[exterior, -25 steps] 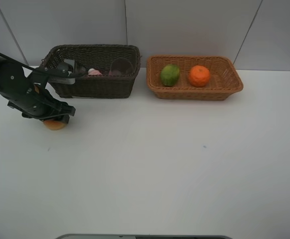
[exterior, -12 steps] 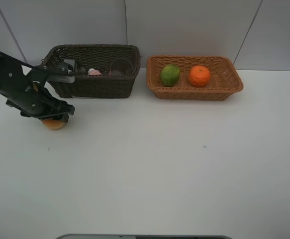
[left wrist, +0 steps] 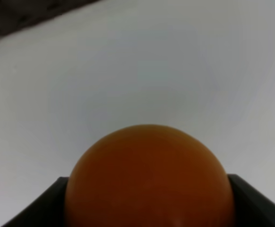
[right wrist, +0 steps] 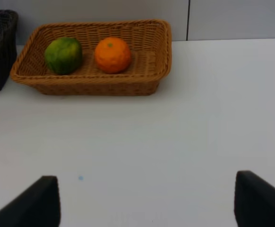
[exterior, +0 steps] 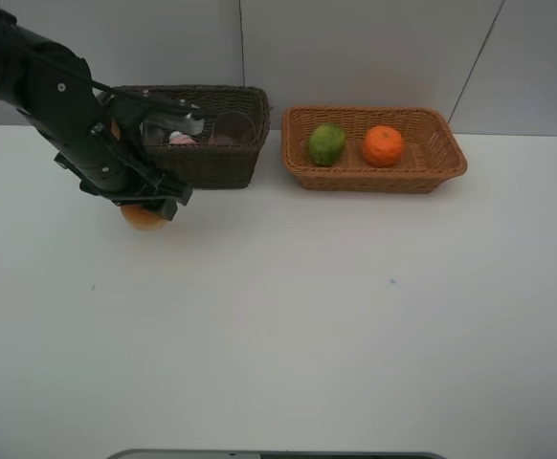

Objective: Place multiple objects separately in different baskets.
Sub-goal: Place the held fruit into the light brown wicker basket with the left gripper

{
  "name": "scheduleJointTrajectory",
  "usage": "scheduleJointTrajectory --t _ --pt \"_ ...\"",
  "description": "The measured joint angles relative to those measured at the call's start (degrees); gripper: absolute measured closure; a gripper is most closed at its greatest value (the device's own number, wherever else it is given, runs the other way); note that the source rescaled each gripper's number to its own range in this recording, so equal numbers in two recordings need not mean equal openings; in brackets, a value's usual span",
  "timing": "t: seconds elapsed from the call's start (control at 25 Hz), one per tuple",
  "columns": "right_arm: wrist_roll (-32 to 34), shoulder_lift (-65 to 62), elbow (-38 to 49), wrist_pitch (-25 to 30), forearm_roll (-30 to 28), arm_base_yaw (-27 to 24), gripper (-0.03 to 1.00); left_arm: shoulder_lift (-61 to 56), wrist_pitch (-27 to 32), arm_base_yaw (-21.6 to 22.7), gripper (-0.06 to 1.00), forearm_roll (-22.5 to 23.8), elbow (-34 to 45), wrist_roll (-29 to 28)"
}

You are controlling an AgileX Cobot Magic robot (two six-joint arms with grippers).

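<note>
Over the table's left side, your left gripper (exterior: pixel 144 212) carries the orange-red bun (exterior: pixel 143 217).

Since a second ago your left arm has lifted the bun and swung rightward; it now hangs in front of the dark brown basket (exterior: pixel 211 163), clear of the table (exterior: pixel 355 316). Its jaws stand fairly wide, clamped on the bun's sides; the left wrist view shows the bun (left wrist: pixel 149 177) wedged between them. Your right gripper (right wrist: pixel 147 198) is empty, jaws parted and apart from everything. The lime (exterior: pixel 326 143) and tangerine (exterior: pixel 383 145) already lie in the orange-tan basket (exterior: pixel 451 167), likely the bun's destination, well to the right.
</note>
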Motion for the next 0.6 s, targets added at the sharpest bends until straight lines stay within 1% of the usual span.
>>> scheduleJointTrajectory --t 0.16,0.36,0.6 --pt "0.00 0.00 0.00 0.00 0.00 0.00 0.42 1.73 3.89 -5.09 0.20 -0.41 -8.77 0.18" --pt "0.00 0.00 0.00 0.00 0.00 0.00 0.42 7.59 8.92 -9.65 0.20 -0.41 -21.55 1.04" --pt "0.00 0.00 0.00 0.00 0.00 0.00 0.42 15.45 11.51 -13.97 0.20 -1.09 -36.41 2.18"
